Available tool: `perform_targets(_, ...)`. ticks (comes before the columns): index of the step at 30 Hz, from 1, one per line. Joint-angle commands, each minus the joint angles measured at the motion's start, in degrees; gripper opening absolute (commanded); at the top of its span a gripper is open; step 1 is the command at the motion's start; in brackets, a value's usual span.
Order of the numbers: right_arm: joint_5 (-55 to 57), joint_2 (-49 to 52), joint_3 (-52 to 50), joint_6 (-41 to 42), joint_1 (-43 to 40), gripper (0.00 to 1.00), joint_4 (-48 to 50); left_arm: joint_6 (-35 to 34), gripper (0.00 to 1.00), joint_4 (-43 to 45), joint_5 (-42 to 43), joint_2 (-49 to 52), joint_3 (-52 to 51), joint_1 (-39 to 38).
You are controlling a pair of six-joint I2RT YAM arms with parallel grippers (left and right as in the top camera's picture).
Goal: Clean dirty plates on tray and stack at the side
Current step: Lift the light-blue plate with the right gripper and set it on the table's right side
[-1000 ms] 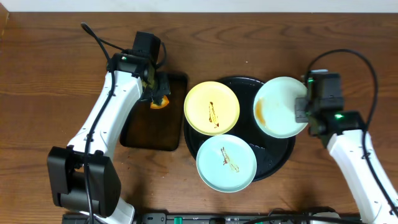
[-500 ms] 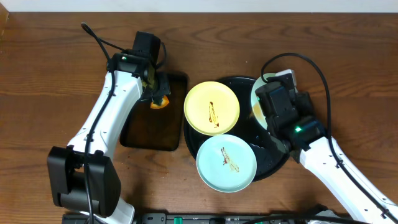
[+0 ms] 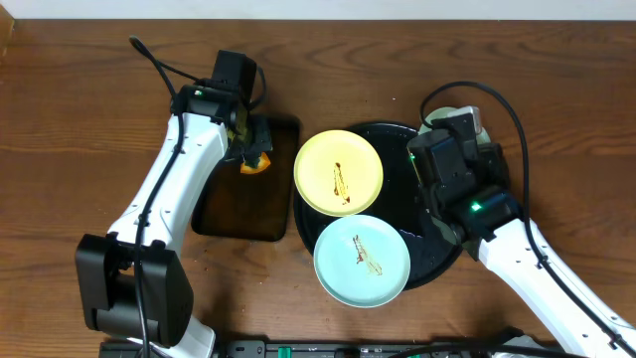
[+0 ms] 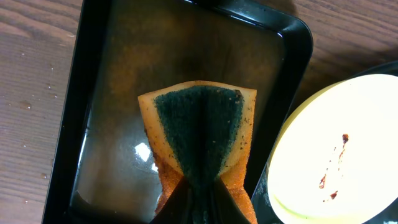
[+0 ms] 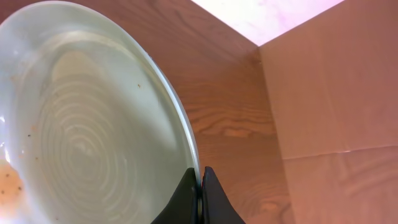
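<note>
The brown wooden counter (image 3: 79,99) shows plain grain and a dull sheen. The large round black tray (image 3: 402,209) is glossy. The smaller dark rectangular tray (image 4: 124,81) has a shiny floor that throws back light (wet or merely polished, I cannot tell). The orange foam sponge (image 4: 198,124) has a rough dark green scouring face. The pale yellow round plastic plate (image 4: 336,143) is smooth, streaked with brown sauce. The pale mint round plastic plate (image 5: 81,124) is faintly ringed and softly glossy.

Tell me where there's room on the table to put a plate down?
Bare table lies left of the small dark tray and to the far right of the black tray. The middle is crowded: yellow plate and mint plate overlap that tray.
</note>
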Motion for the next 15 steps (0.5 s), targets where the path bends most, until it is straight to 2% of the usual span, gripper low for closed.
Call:
perform_targets(1, 5.16, -0.57, 1.25, -1.31, 0.44, 0.01, 0.31, -0.31, 0.08, -0.09, 0.5, -0.04, -0.42, 0.2)
perform_targets(13, 4.98, -0.57, 1.25, -0.76, 0.2, 0.01, 1.92, -0.33, 0.08, -0.07, 0.52, -0.04, -0.42, 0.2)
perform_targets(15, 4.94, -0.57, 1.25, 2.38, -0.74, 0.01, 2.01, -0.33, 0.08, -0.07, 0.52, -0.04, -0.42, 0.2)
